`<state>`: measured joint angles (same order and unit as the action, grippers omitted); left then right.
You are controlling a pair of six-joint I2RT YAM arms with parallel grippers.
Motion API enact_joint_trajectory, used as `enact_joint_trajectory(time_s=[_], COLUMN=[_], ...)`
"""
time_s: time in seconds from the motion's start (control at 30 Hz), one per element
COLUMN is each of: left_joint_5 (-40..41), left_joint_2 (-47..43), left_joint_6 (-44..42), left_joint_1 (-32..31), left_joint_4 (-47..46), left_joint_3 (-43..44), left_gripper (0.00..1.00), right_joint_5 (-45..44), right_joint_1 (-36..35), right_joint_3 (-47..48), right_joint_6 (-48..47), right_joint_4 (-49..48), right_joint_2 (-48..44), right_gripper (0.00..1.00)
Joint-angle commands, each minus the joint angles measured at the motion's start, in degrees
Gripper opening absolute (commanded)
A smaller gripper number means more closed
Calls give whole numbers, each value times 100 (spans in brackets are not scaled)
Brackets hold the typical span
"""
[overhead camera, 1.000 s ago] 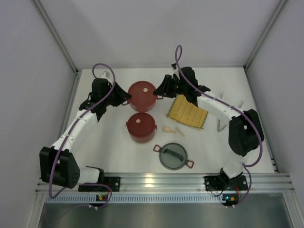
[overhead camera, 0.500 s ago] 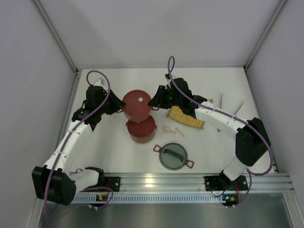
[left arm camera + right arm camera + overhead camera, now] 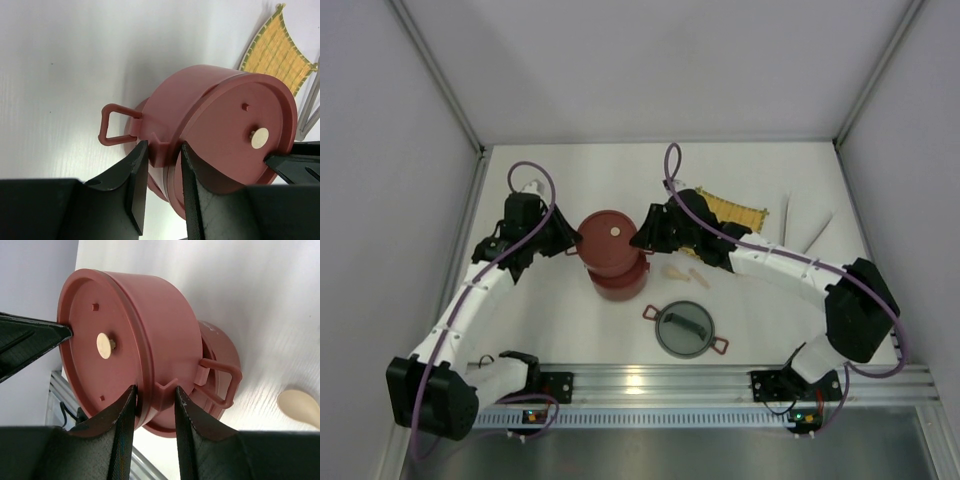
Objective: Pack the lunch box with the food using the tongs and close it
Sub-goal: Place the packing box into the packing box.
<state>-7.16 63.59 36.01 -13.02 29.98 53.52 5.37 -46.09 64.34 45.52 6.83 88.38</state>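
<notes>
1. The upper tier point(image 3: 610, 240) of the lunch box is held left of the table's middle, over the lower tier point(image 3: 620, 284). It is shifted slightly to the far left of it, and I cannot tell whether the two touch.
2. A flat red lid point(image 3: 235, 120) with a small cream knob closes the upper tier.
3. The left gripper point(image 3: 163, 150) is clamped on a small tab on the tier's left side, one finger on each face of the tab. A looped side handle shows just beside it.
4. The right gripper point(image 3: 156, 390) pinches the matching tab on the right side in the same way.
5. The grey domed lid point(image 3: 686, 330) lies on the table point(image 3: 550, 310), near and to the right of the stack and apart from it.
6. Two cream spoon-shaped pieces point(image 3: 682, 272) lie just right of the lower tier.
7. The yellow mat point(image 3: 738, 210) lies farther off, partly hidden by the right arm.
8. The tongs point(image 3: 785, 218) lie on the table right of the mat, well away from both grippers.
</notes>
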Motion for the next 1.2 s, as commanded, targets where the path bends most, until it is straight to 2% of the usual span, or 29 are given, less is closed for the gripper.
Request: enact_joint_trajectory(time_s=[0.0, 0.47, 1.17], left_joint_5=[-409, -444, -286], left_joint_2=[-136, -110, -233], left_joint_6=[99, 90, 178], left_joint_1=[-140, -149, -421], left_joint_4=[-317, -194, 149], left_joint_3=[-52, 27, 510], left_gripper=[0, 0, 0], right_joint_5=[755, 439, 448], right_joint_1=[-498, -744, -876], right_joint_3=[36, -378, -615], right_joint_6=[247, 502, 713], right_joint_4=[-1017, -982, -1017], right_joint_2=[-593, -936, -902], right_gripper=[0, 0, 0])
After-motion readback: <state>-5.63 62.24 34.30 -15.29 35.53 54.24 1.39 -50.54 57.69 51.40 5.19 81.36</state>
